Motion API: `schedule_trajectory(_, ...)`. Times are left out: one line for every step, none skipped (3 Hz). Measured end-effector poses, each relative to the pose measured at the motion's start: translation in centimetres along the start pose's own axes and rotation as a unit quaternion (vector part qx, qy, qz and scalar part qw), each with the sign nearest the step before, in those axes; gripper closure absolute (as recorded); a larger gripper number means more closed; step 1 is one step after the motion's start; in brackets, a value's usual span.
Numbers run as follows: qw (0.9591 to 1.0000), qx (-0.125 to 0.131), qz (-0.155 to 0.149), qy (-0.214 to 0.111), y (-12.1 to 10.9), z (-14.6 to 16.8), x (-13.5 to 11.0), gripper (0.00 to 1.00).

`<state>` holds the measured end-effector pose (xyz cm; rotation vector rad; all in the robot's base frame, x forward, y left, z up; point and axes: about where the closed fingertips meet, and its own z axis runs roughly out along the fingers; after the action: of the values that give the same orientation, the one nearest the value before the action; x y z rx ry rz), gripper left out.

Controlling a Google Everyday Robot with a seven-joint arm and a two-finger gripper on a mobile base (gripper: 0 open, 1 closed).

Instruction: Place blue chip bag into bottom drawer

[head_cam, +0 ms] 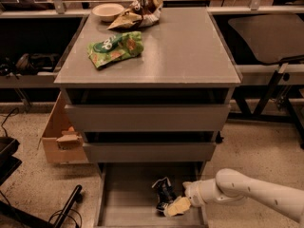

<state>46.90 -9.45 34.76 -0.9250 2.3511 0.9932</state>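
Observation:
The blue chip bag (164, 193) is a crinkled dark bag standing inside the pulled-out bottom drawer (128, 208), right of the middle of its grey floor. My gripper (176, 206) reaches in from the right on a white arm. It sits low in the drawer, right against the bag's lower right side. It is open and does not hold the bag.
The two upper drawers (147, 118) are partly pulled out above. On the cabinet top lie a green bag (115, 47), a brown-and-white bag (137, 12) and a bowl (108, 11). A cardboard box (59, 139) stands at the left of the cabinet.

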Motion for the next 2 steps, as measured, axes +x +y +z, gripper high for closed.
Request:
schedule_trajectory(0.9981, -0.018, -0.032, 0.05, 6.2, -5.9, 2.5, 0.0)
schedule_trajectory(0.9936, -0.034, -0.017, 0.106, 12.7, -10.9, 4.8, 0.0)
